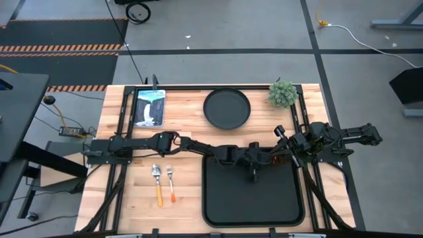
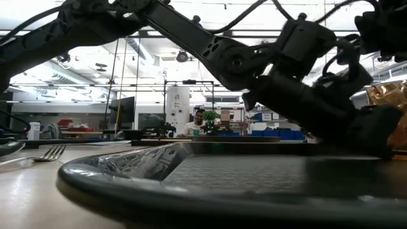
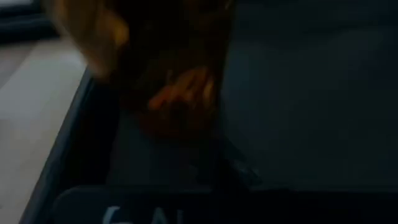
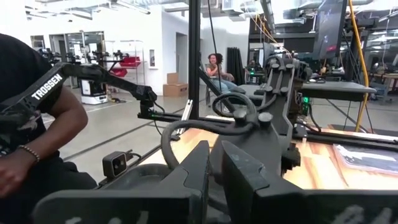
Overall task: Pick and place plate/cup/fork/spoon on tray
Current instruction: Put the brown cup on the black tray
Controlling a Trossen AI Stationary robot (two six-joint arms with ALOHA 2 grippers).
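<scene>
The black tray (image 1: 251,205) lies at the table's near middle; its rim (image 2: 159,191) fills the low view. My left arm reaches from the left over the tray's far edge. My left gripper (image 1: 272,158) is at the tray's far right corner, shut on the amber cup (image 3: 168,93), which also shows in the low view (image 2: 389,95). The round black plate (image 1: 227,109) lies flat on the table beyond the tray. The spoon (image 1: 157,182) and the fork (image 1: 170,182) lie side by side left of the tray. My right gripper (image 4: 214,171) is shut and empty, raised at the right (image 1: 283,135). My left gripper holds the cup low over the tray's far right corner (image 3: 93,118), coming level from the table's left. The cup stands about upright. The cup's own body and the gripper hide the fingers, so the hold and whether the cup's base rests on the tray cannot be told.
A small green plant (image 1: 283,94) stands at the far right corner. A picture book (image 1: 149,107) lies at the far left. A person (image 4: 31,124) sits close beyond the table's near side; another person (image 4: 219,68) sits farther off.
</scene>
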